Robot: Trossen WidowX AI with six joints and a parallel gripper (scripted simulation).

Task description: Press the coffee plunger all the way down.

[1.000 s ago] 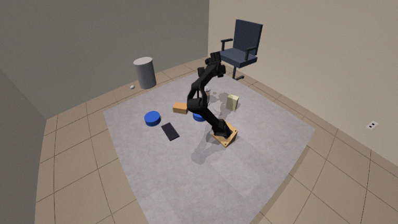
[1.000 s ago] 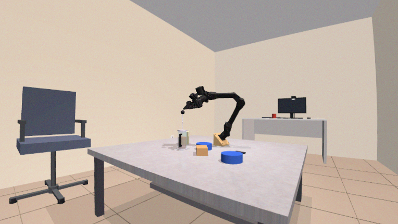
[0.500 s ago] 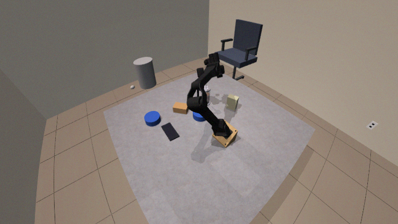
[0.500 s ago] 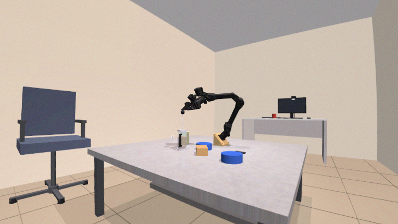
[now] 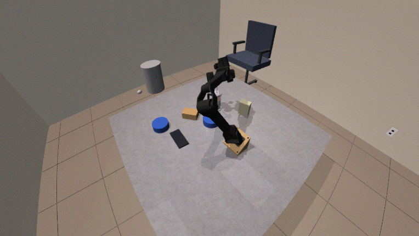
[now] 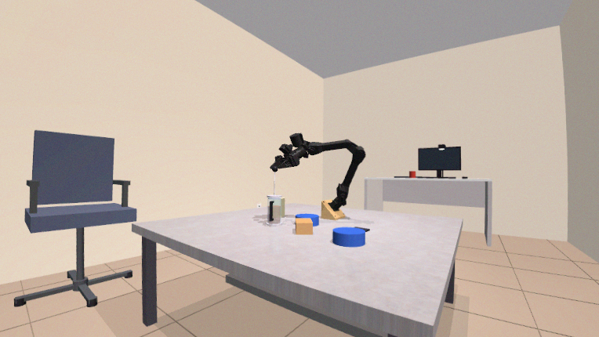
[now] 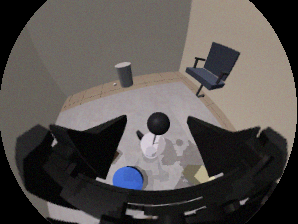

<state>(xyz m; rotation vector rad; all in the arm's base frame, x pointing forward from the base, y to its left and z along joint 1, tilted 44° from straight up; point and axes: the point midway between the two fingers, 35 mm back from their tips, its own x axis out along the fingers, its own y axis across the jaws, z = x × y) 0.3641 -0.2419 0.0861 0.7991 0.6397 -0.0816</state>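
Note:
The coffee press (image 5: 218, 101) (image 6: 274, 210) (image 7: 151, 148) stands upright on the table (image 6: 377, 284), a glass body with a white lid and a black handle. Its thin plunger rod (image 6: 274, 182) is raised well above the lid and topped by a round black knob (image 7: 158, 128). My gripper (image 6: 275, 165) (image 7: 157, 118) is open at knob height above the press. In the wrist view the knob shows between the two spread fingers, with space on both sides. In the top view the arm hides the knob and part of the press.
A blue disc (image 5: 209, 122) (image 6: 314, 219) (image 7: 128, 178) and an orange block (image 5: 190, 113) (image 6: 303, 226) lie near the press. A pale yellow block (image 5: 244, 108) stands on its other side. Another blue disc (image 5: 160, 124) (image 6: 348, 237) and a black slab (image 5: 179, 138) lie farther off.

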